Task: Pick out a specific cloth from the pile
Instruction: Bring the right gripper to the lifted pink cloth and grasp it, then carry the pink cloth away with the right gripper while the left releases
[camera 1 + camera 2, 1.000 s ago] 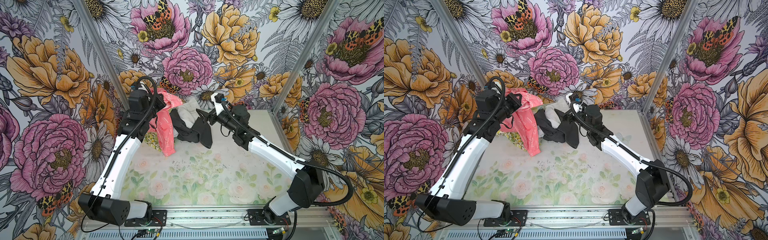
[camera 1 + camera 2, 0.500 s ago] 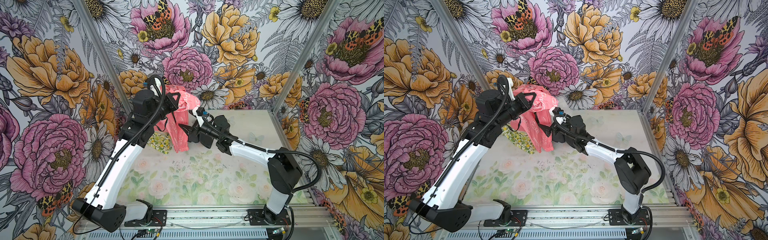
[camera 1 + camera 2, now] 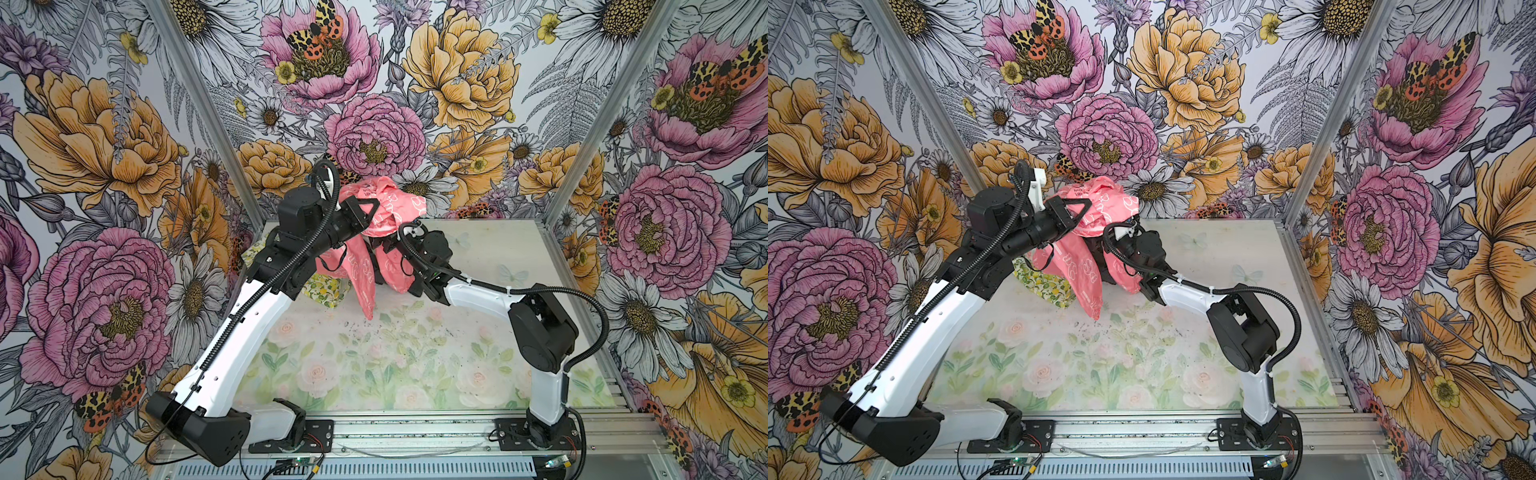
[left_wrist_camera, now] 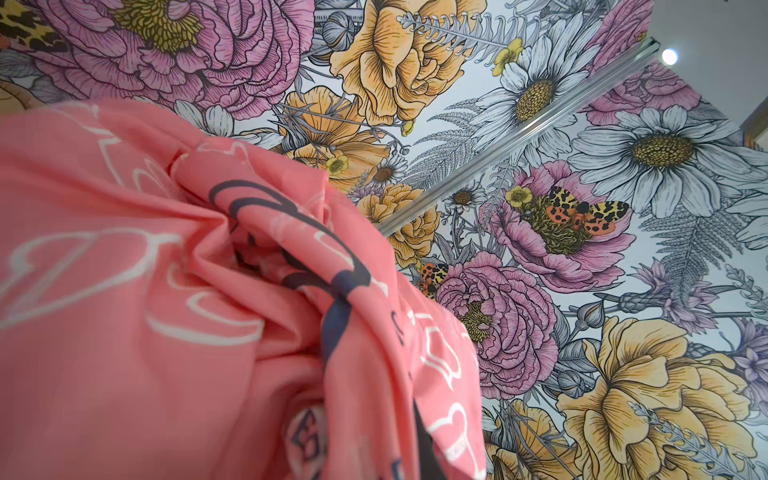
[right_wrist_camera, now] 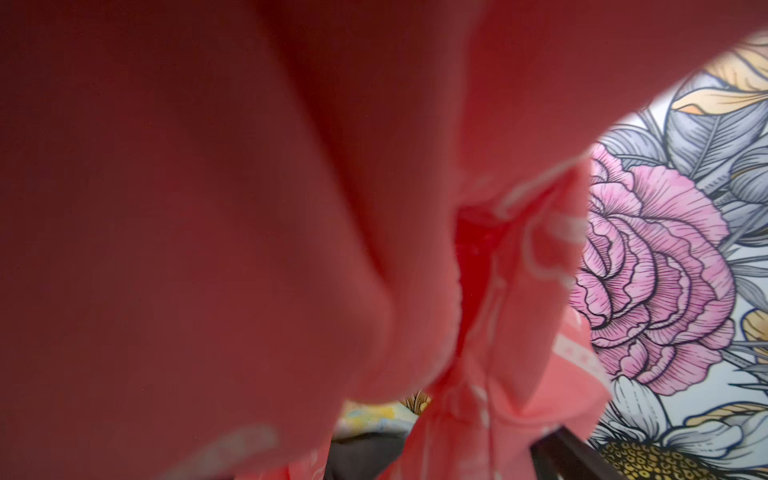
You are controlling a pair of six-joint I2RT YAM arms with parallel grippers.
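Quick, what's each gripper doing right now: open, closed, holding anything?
Left gripper: closed on the pink cloth, holding it up.
Right gripper: open, half hidden behind that cloth, no grip visible.

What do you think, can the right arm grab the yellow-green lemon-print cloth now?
Probably not straight away. The lifted coral-pink printed cloth hangs like a curtain between the right arm and the yellow-green lemon-print cloth, which lies on the table beyond it.

Top views were bright, evenly lit, sharp. Right wrist: cloth (image 5: pixel 216 232) against lens, dark, blurred. Left wrist: near folds soft, lamp (image 4: pixel 669 56) glared.
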